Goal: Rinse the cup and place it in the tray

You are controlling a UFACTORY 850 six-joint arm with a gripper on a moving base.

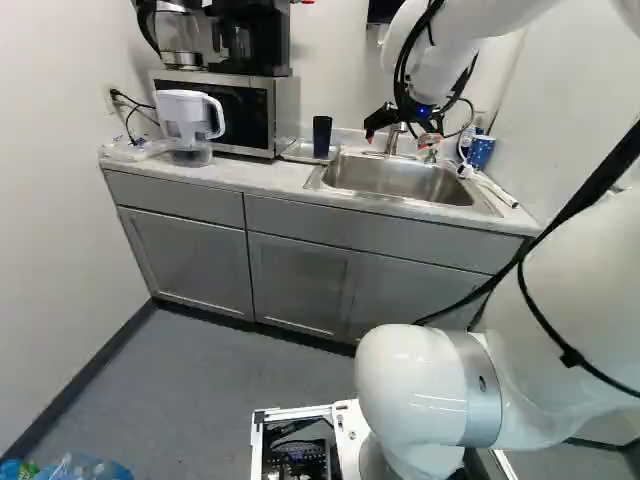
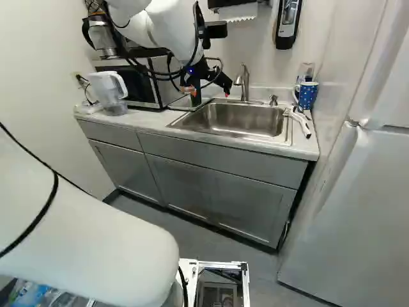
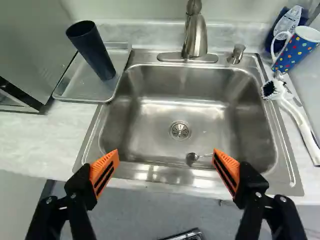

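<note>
While the gripper (image 2: 208,93) hangs with its two fingers spread wide over the near side of the sink (image 3: 150,120), the dark cup (image 3: 93,54) stands upright in the tray (image 3: 80,82) — just beside the basin, on the microwave's (image 1: 284,110) side. A spoon (image 3: 192,159) lies in the sink — near the drain (image 3: 180,130).

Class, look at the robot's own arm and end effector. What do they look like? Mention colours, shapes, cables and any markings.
The arm is glossy white, with rounded, tube-like links. A silver-grey band rings one joint. Black cables run along it, and a small blue light shows near the wrist. The end effector is black, its two fingers bearing slotted orange pads.
</note>
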